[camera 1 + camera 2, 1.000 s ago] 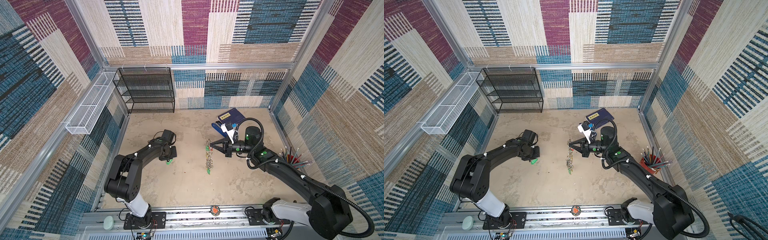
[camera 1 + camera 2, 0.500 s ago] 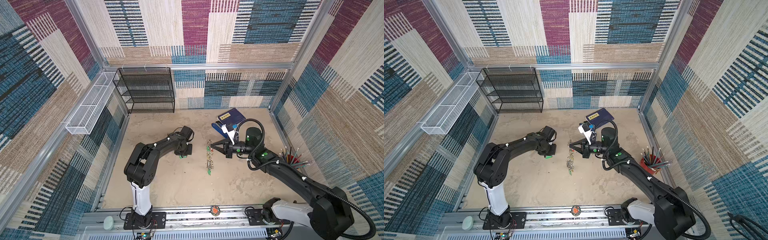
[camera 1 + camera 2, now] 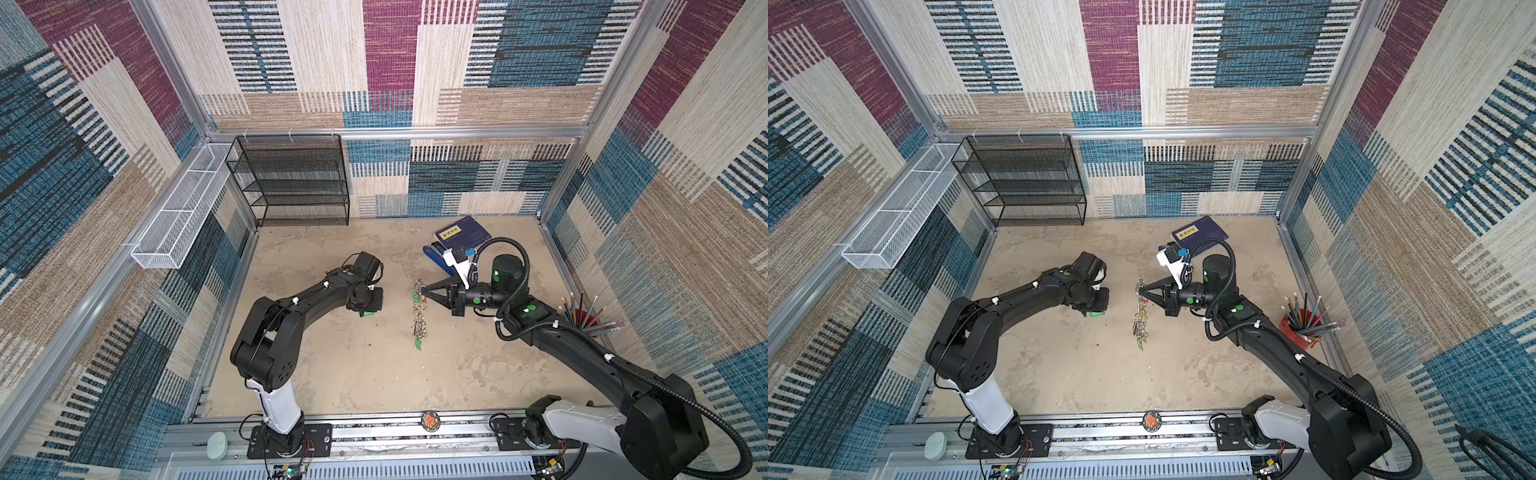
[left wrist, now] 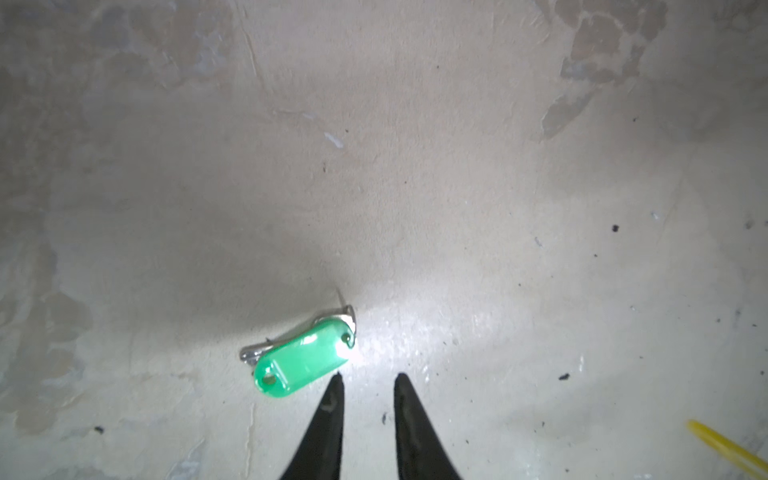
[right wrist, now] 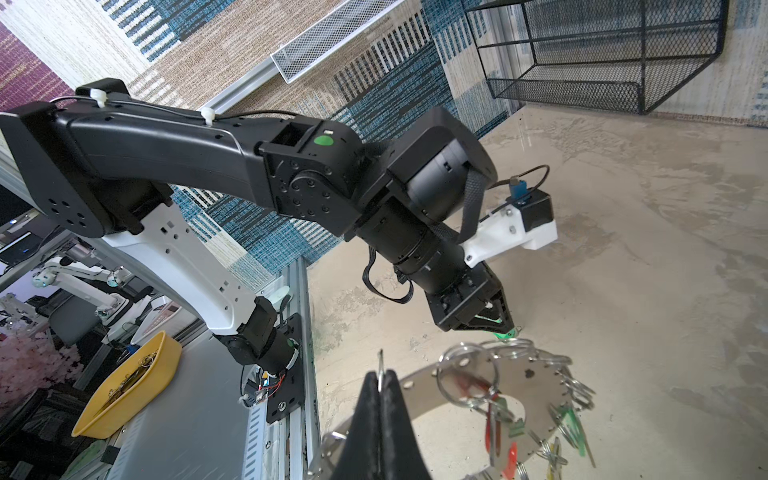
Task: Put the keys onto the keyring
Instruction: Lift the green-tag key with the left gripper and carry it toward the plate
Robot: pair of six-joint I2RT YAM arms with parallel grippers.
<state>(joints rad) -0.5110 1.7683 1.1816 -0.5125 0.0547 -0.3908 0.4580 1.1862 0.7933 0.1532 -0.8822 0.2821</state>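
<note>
A silver key with a green tag [image 4: 303,359] lies flat on the floor, just off one fingertip of my left gripper [image 4: 368,376]. That gripper is open a little, pointing down, with only bare floor between its fingers. In both top views the tag [image 3: 366,314] [image 3: 1096,314] peeks out under the left gripper [image 3: 369,308] [image 3: 1099,305]. My right gripper [image 5: 382,374] is shut on a split ring at the rim of the keyring [image 5: 528,386]. The grey disc hangs on edge from the right gripper [image 3: 422,286] [image 3: 1139,288], and its rings and coloured tags [image 3: 419,320] [image 3: 1139,322] dangle to the floor.
A black mesh shelf [image 3: 291,178] stands at the back left beside a white wire basket [image 3: 178,216] on the wall. A blue book [image 3: 461,232] lies behind the right arm. A red cup of pencils [image 3: 586,320] stands by the right wall.
My left gripper has moved right towards the keyring with the green-tagged key, then stopped. Its jaws have parted and the key lies free on the floor. The right arm has not moved.
</note>
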